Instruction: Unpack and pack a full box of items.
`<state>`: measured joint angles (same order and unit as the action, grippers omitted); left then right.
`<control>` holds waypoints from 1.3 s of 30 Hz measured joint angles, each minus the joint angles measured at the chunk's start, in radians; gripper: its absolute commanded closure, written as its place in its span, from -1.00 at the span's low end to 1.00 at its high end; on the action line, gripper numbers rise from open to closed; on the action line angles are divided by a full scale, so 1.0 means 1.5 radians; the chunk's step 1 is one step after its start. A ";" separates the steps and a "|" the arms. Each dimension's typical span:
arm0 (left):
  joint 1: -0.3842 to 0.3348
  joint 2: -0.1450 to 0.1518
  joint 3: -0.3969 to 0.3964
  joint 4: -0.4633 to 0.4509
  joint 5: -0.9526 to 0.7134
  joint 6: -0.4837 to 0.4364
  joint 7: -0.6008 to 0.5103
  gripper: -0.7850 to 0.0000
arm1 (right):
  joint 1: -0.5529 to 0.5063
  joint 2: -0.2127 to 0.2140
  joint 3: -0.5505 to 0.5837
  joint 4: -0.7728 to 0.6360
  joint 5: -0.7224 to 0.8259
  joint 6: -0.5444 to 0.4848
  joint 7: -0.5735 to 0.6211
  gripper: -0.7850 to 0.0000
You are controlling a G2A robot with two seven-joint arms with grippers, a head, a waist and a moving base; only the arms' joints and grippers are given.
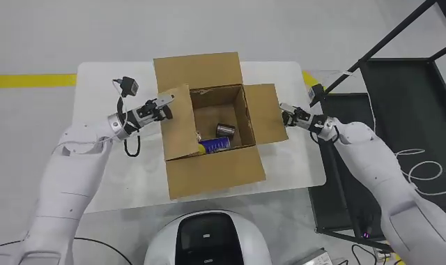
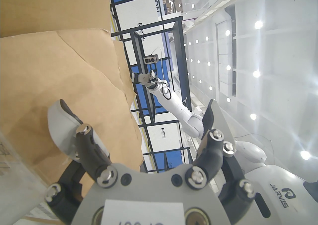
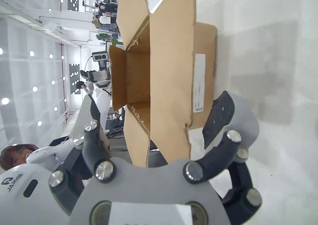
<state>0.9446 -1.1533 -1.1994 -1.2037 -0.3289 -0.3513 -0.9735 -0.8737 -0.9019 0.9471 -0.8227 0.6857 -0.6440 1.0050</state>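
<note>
White table (image 1: 104, 91) in front of me is carrying one open cardboard box (image 1: 209, 171), sitting mid-table, three flaps spreading outward, the left one folded in.

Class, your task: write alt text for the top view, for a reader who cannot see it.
An open cardboard box sits on a white table with three flaps spread and the left one folded in, holding a silver can and a blue item. The left gripper, open, is at one side flap, and the right gripper, also open, is at the opposite flap.
</note>
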 measured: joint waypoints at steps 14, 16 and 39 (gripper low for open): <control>0.020 0.007 -0.016 -0.027 0.037 -0.013 0.033 -1.00 | -0.009 0.000 0.067 -0.150 0.116 -0.020 0.094 -1.00; 0.028 0.009 -0.025 -0.037 0.039 -0.012 0.039 -1.00 | -0.008 -0.007 0.053 -0.185 0.097 -0.021 0.082 -1.00; 0.089 0.030 -0.106 -0.090 0.026 -0.016 0.057 -1.00 | 0.074 -0.075 -0.087 -0.241 -0.300 0.071 -0.113 -1.00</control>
<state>1.0785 -1.1076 -1.3582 -1.3385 -0.2901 -0.3746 -0.8885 -0.7632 -1.0143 0.8158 -1.1845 0.2361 -0.5373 0.8350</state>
